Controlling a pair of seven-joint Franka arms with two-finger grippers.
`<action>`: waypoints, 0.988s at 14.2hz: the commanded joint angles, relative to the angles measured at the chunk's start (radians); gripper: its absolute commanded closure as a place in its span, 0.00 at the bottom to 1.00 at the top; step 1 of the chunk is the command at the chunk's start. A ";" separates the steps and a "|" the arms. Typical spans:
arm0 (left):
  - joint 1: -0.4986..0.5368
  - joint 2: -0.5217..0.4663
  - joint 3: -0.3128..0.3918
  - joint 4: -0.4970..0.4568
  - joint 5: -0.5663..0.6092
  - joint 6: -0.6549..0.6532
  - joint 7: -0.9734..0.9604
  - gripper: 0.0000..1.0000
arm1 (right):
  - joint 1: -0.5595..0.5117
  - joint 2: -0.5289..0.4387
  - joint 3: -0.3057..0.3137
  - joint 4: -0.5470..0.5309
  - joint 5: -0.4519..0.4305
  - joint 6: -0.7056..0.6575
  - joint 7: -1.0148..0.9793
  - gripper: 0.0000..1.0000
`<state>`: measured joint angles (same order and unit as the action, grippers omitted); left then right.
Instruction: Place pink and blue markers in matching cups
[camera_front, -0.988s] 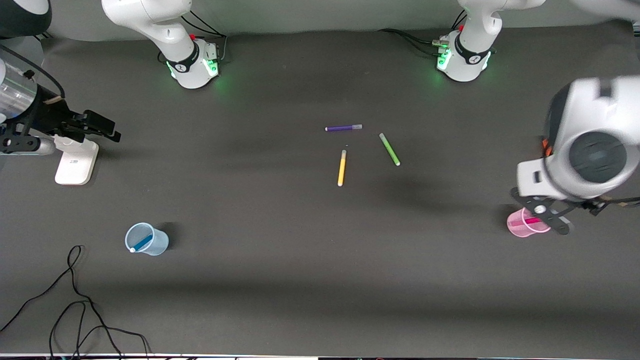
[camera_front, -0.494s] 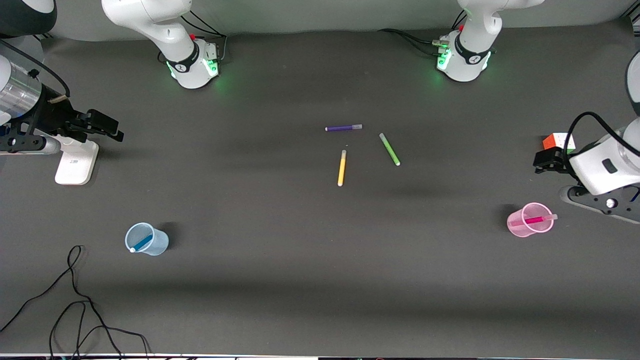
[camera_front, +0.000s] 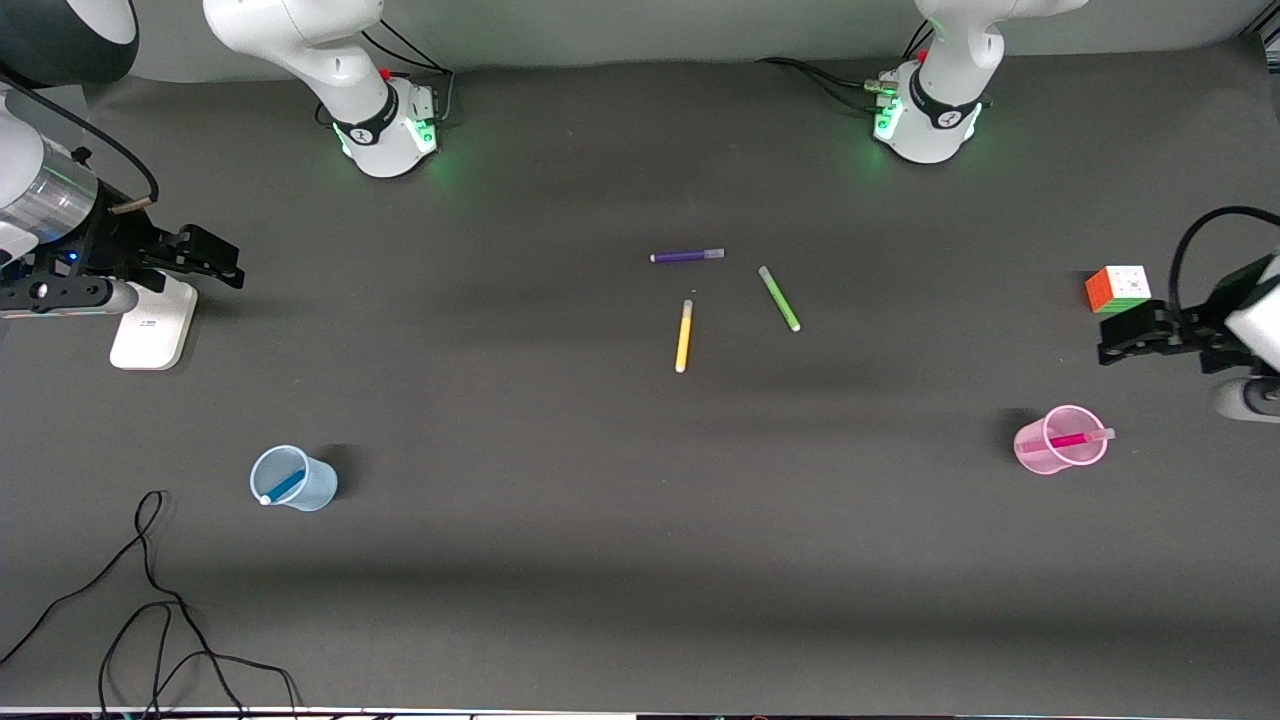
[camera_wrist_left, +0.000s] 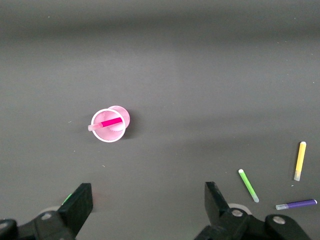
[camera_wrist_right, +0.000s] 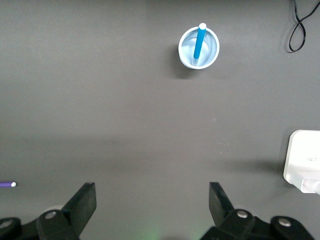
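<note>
Purple pen (camera_wrist_right: 7, 184) cut by right wrist view edge; white block (camera_wrist_right: 303, 162) likewise.

Dark grey table (camera_front: 600, 560), evenly lit

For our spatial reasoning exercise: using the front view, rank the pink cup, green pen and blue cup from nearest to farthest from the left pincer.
Left pincer:
1. Pink cup, at the left arm's end.
2. Green pen, mid-table.
3. Blue cup, at the right arm's end.
</note>
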<state>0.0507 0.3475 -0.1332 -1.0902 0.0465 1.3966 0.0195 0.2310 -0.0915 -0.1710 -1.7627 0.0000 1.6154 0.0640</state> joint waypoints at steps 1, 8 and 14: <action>-0.003 0.004 -0.003 0.024 -0.001 -0.054 -0.013 0.00 | 0.010 0.001 -0.008 0.011 -0.012 0.006 -0.023 0.00; 0.031 -0.239 -0.008 -0.323 -0.022 0.063 0.037 0.00 | 0.011 0.009 -0.007 0.028 -0.009 0.005 -0.012 0.00; -0.026 -0.364 0.004 -0.478 -0.066 0.176 0.022 0.00 | 0.011 0.015 -0.007 0.028 -0.009 0.005 -0.006 0.00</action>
<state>0.0693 0.0238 -0.1370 -1.5261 -0.0128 1.5469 0.0420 0.2311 -0.0906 -0.1710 -1.7534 0.0000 1.6181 0.0629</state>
